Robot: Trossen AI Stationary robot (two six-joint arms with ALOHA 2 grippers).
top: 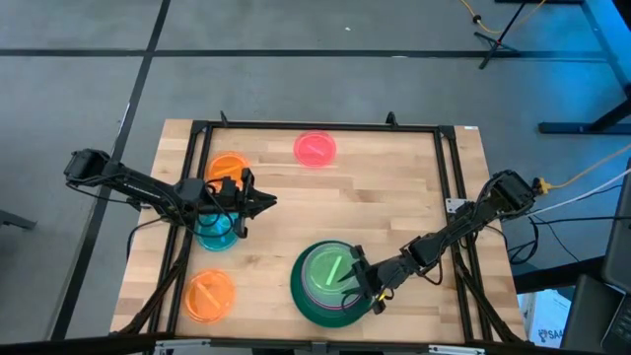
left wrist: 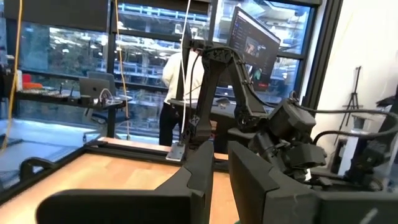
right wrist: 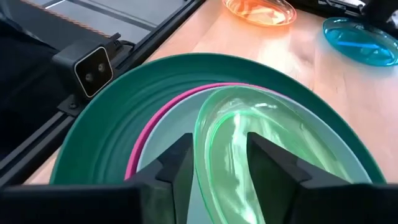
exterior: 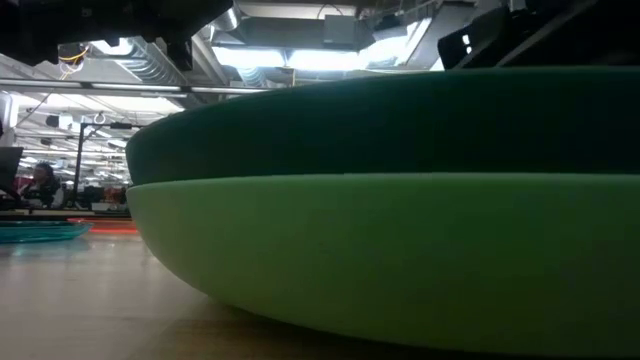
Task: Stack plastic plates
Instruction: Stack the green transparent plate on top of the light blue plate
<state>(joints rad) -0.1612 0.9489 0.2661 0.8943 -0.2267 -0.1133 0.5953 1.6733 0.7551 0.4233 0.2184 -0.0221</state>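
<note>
A stack of plates (top: 330, 283) stands near the table's near edge: mint (exterior: 400, 260) at the bottom, then dark green (right wrist: 112, 118), magenta (right wrist: 146, 134) and grey-blue (right wrist: 168, 134). The lime plate (right wrist: 261, 137) lies on top. My right gripper (right wrist: 221, 165) is open over the stack's right side, one finger on either side of the lime plate's rim. My left gripper (top: 258, 202) is slightly open, level above the table, just right of the teal plate (top: 215, 229). The teal plate, two orange plates (top: 229, 166) (top: 209, 294) and the pink-red plate (top: 315, 148) lie flat on the table.
A black frame (top: 449, 177) runs around the tabletop. The low camera (right wrist: 93, 65) sits on the near rail beside the stack. Bare wood (top: 375, 197) lies between the two arms. A person (left wrist: 180, 93) stands at desks beyond the table.
</note>
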